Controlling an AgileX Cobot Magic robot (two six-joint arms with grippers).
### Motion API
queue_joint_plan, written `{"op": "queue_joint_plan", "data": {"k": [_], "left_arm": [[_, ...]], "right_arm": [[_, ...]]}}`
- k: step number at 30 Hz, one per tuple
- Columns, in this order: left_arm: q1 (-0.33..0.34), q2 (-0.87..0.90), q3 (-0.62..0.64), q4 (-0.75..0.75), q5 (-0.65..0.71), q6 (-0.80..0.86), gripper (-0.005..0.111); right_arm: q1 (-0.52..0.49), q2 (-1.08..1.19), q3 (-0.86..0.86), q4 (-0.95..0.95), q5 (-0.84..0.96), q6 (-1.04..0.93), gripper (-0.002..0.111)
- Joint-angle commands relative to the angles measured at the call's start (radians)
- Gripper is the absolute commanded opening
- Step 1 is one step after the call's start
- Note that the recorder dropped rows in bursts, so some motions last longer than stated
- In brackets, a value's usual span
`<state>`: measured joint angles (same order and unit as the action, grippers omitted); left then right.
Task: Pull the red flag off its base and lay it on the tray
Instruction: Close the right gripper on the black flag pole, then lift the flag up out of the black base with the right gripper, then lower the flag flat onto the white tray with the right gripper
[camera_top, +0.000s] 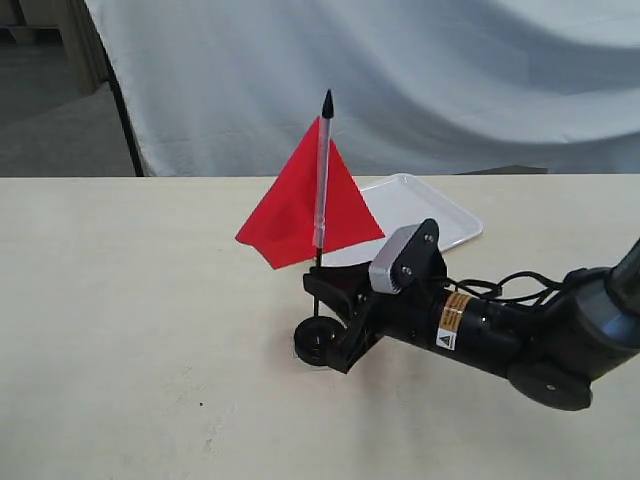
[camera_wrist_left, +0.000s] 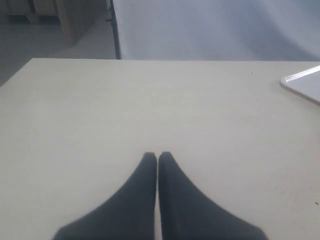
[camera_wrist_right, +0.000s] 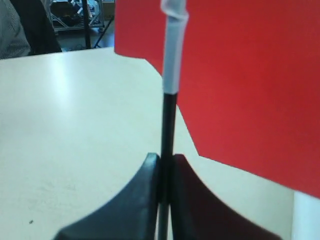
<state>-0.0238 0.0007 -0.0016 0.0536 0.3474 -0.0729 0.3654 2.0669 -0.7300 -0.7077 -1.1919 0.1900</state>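
The red flag (camera_top: 300, 210) stands upright near the middle of the table, its whitish sleeve running up to a black pointed tip. My right gripper (camera_top: 320, 290) is shut on the thin black stick (camera_wrist_right: 168, 125) just under the cloth (camera_wrist_right: 250, 75), with both fingers pressed against it. The round black base (camera_top: 313, 345) sits on the table directly below the gripper; I cannot tell whether the stick's end is still in its hole. The white tray (camera_top: 440, 215) lies behind the flag, to the right. My left gripper (camera_wrist_left: 157, 156) is shut on nothing over bare table, and it does not show in the exterior view.
A white cloth backdrop (camera_top: 400, 80) hangs behind the table's far edge. The beige table (camera_top: 120, 300) stretches to the left of the flag. One corner of the tray (camera_wrist_left: 305, 82) shows in the left wrist view. A person's striped sleeve (camera_wrist_right: 12, 30) is beyond the table.
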Motion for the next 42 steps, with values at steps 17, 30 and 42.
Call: {"op": "queue_joint_plan", "data": {"k": [17,30,42], "left_arm": [[0.002,-0.001,0.002,-0.005,-0.004,-0.003,0.001],[0.002,-0.001,0.002,-0.005,-0.004,-0.003,0.001],[0.002,-0.001,0.002,-0.005,-0.004,-0.003,0.001]], "right_arm": [[-0.152,-0.184,-0.482,0.316,1.048,-0.825,-0.001],[-0.120,0.115,-0.883,0.294,1.360,-1.151,-0.001],[-0.116,0.230,-0.908,0.091,1.376,-1.156,-0.001]]}}
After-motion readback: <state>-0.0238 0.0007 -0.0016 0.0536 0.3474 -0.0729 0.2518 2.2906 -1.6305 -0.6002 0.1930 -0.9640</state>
